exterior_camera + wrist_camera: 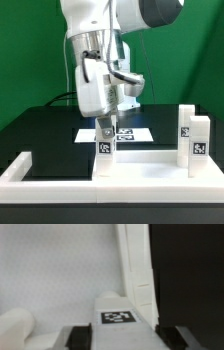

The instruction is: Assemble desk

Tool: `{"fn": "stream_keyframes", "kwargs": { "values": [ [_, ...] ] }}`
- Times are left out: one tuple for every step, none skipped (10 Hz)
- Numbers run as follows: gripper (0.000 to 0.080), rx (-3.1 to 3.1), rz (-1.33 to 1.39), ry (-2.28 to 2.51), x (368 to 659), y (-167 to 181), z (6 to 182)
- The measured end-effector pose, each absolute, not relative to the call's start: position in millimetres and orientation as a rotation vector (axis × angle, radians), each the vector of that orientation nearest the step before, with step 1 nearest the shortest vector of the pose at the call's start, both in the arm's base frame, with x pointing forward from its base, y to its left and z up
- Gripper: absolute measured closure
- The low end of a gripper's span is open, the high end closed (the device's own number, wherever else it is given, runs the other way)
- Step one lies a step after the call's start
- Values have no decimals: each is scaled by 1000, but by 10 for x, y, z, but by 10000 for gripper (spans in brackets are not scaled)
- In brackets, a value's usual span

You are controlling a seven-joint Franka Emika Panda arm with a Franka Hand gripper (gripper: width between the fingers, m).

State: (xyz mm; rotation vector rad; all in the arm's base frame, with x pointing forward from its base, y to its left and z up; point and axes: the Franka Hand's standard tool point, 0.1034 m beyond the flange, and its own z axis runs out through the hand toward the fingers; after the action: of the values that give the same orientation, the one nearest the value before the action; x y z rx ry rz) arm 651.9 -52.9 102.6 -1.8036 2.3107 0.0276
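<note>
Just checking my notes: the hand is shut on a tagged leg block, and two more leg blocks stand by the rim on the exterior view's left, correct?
Not quite: those two leg blocks stand on the exterior view's right, as that view shows. The hand is shut on a tagged leg block.

Desk kit on the black table, legs upright.

A white leg block [105, 139] with a black-and-white tag stands upright near the table's front edge, gripped at its top. Two more tagged leg blocks [193, 136] stand upright together toward the exterior view's right. The wide flat white slab [60, 274] lies flat beneath the gripped leg.
</note>
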Motion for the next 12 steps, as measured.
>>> {"fn": "stream_keyframes", "kwargs": {
  "values": [
    [491, -1824, 24, 2295, 6519, -532, 1025],
    [491, -1905, 14, 2233, 6515, -534, 1023],
    [304, -2162, -8, 2022, 6500, -532, 1030],
    [182, -2369, -36, 1785, 6502, -536, 1035],
    [182, -2467, -35, 1657, 6483, -525, 1028],
    [155, -2488, -39, 1627, 6483, -530, 1024],
    [155, -2553, -49, 1530, 6481, -537, 1023],
    [150, -2615, -59, 1433, 6478, -547, 1022],
    [150, -2683, -68, 1330, 6479, -541, 1023],
    [150, -2900, -84, 978, 6494, -499, 1049],
    [150, -2907, -56, 944, 6485, -454, 1053],
    [150, -2896, -55, 983, 6480, -479, 1046]
  ]
}}
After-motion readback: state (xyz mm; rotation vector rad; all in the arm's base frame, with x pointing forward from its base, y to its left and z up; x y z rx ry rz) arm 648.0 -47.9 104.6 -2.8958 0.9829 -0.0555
